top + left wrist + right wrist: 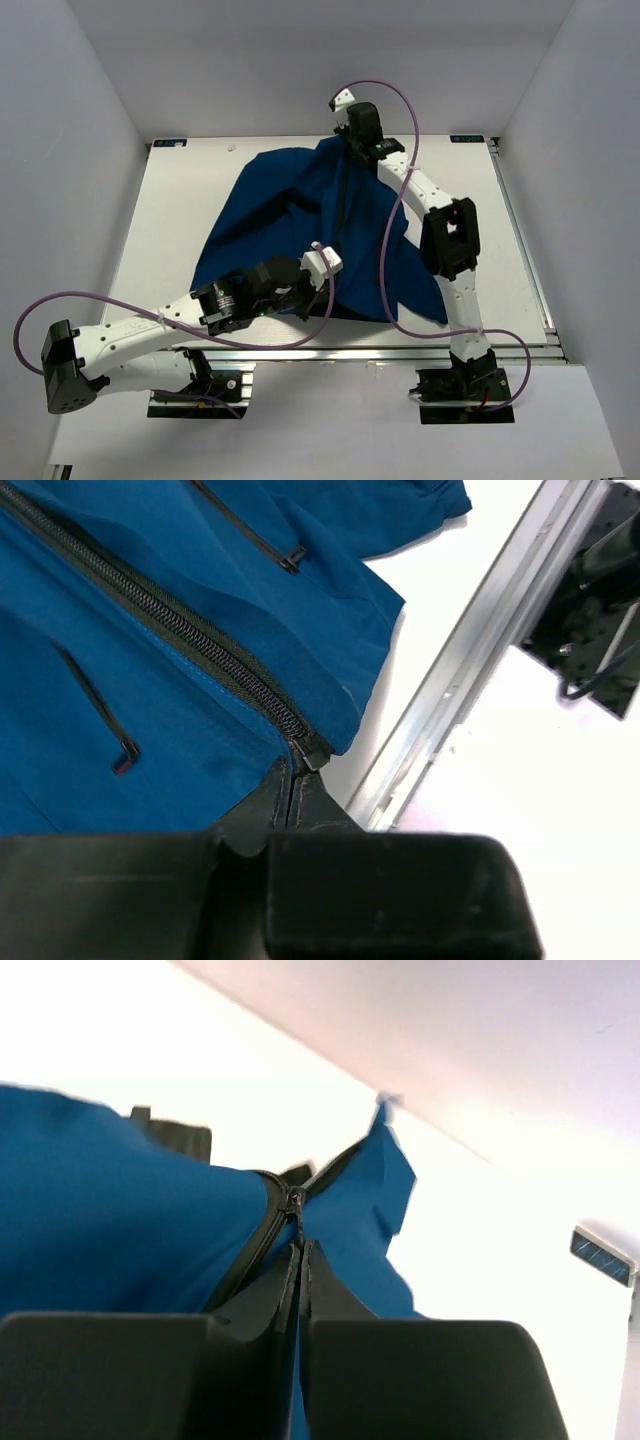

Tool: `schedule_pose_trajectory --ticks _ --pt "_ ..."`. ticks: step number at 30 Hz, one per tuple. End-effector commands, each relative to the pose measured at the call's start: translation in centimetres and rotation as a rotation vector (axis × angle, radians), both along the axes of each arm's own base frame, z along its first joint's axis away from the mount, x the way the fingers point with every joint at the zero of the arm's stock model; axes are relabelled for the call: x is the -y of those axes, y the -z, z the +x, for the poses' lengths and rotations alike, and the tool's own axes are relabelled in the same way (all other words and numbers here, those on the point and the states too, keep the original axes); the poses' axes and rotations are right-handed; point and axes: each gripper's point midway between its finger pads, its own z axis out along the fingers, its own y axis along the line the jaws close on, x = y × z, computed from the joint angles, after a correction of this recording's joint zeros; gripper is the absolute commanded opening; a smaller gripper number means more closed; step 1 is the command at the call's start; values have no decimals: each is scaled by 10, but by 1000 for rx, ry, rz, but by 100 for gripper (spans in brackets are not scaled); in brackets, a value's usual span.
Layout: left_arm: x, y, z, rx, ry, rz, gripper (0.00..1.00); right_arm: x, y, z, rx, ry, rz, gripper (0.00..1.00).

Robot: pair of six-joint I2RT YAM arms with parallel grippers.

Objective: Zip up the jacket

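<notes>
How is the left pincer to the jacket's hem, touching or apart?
Touching. The left wrist view shows the left pincer shut on the jacket hem at the zipper's lower end.

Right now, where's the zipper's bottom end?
Left wrist view: the zipper end is at the jacket hem, right at the left gripper, beside the near rail.

Left arm [130, 335] lies low along the near side, left gripper [293, 780] pinched closed; right arm [450, 240] stretches far, right gripper [301, 1250] clamped closed.
</notes>
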Motion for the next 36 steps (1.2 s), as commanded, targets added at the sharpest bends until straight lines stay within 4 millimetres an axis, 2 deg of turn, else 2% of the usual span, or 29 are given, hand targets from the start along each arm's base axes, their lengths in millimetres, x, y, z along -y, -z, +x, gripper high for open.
schedule_pose_trajectory --ticks 1,2,3,4,5,6,7,9,12,13,15,17,18,21,26,27,29,31,33,34,36 --pt "-1 9 -56 -229 141 -25 0 44 -119 63 470 191 121 0" --pt "-4 12 -58 -246 130 -12 0 48 -100 76 455 199 120 0" --pt "-10 19 -60 -272 108 20 0 49 -124 82 516 211 163 0" --pt "-12 16 -60 -275 104 18 0 56 -122 89 537 221 165 0" --pt "-12 17 -61 -280 105 21 0 57 -111 96 550 234 169 0" --pt "-12 16 -63 -286 115 13 0 58 -119 100 601 229 192 0" --pt "-11 16 -64 -287 118 7 0 61 -116 105 608 227 201 0" --pt "-10 17 -67 -307 129 8 0 64 -122 108 641 220 219 0" --pt "-10 21 -73 -354 133 26 0 78 -136 114 697 218 231 0" --pt "-9 20 -77 -371 142 26 0 89 -144 117 724 230 250 0" --pt "-14 24 -83 -410 139 47 0 102 -145 121 734 236 279 0" --pt "-22 28 -91 -463 129 54 0 106 -144 124 757 221 275 0" --pt "-28 32 -97 -494 121 65 0 110 -132 130 751 222 257 0" --pt "-47 41 -117 -613 91 77 0 119 -139 133 790 215 212 0" --pt "-66 50 -150 -820 75 100 0 145 -137 141 797 249 323 0" --pt "-72 62 -155 -857 60 123 0 154 -135 142 793 261 333 0" --pt "-74 67 -159 -892 44 147 0 152 -135 142 788 241 334 0" --pt "-73 66 -153 -859 34 154 0 140 -126 141 752 173 316 0" --pt "-68 64 -136 -787 -18 141 0 129 -121 138 708 121 310 0" --pt "-66 64 -130 -758 -32 147 0 116 -120 135 681 49 309 0" --pt "-62 62 -110 -680 -95 144 13 99 -107 119 557 -17 311 40"
